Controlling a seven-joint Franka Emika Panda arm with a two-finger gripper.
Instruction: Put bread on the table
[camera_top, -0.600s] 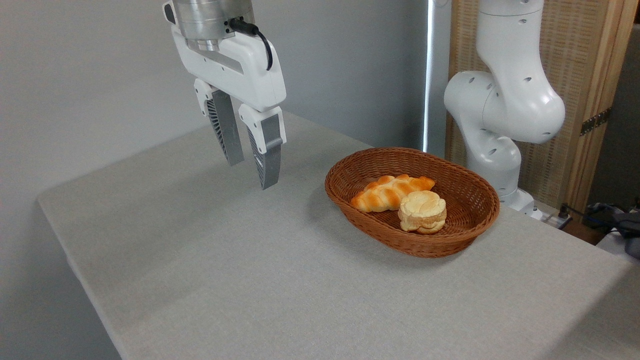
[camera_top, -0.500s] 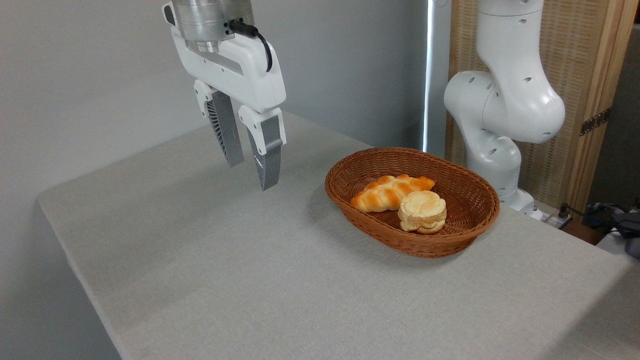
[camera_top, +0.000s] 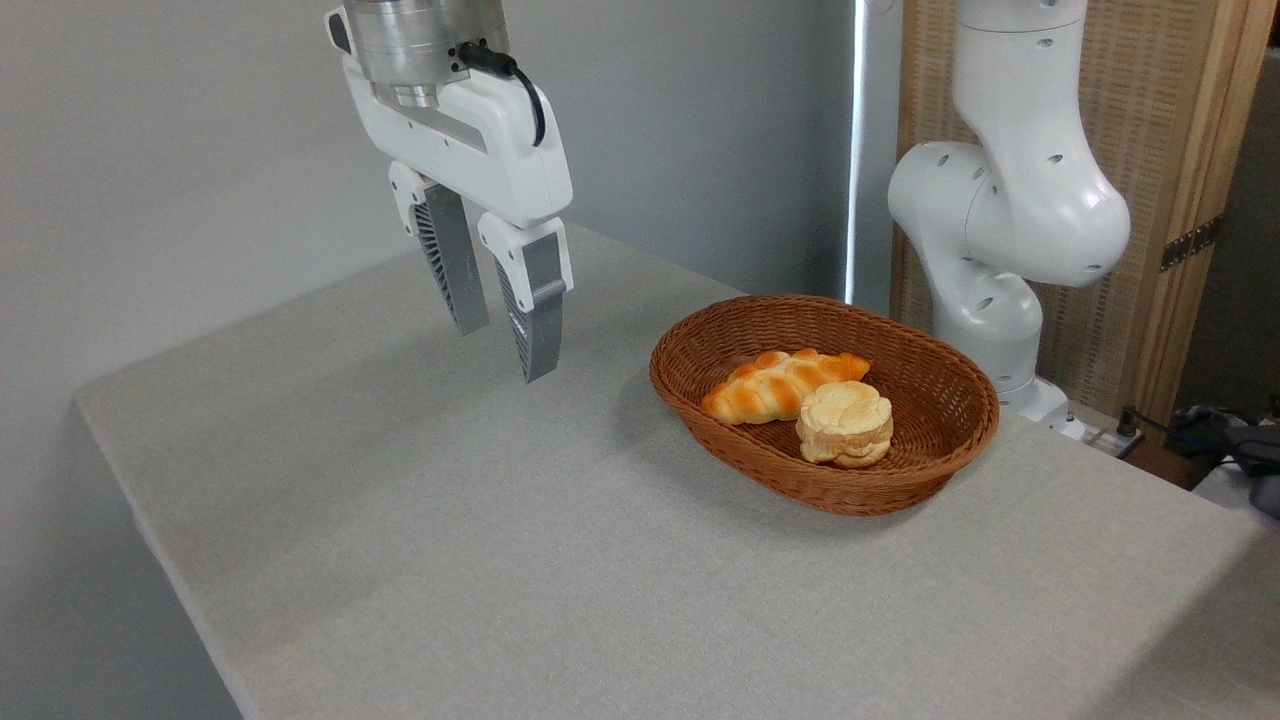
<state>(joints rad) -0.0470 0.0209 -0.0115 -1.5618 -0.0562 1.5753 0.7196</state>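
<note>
While pincer hangs open, bread in basket, no legible writing

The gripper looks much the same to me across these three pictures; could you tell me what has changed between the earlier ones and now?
Very little. The gripper has stayed in the same place, its fingers open and empty as before. Nothing was grasped or released. The braided bread and the round bun lie in the basket where they were, and the table is unchanged.
</note>
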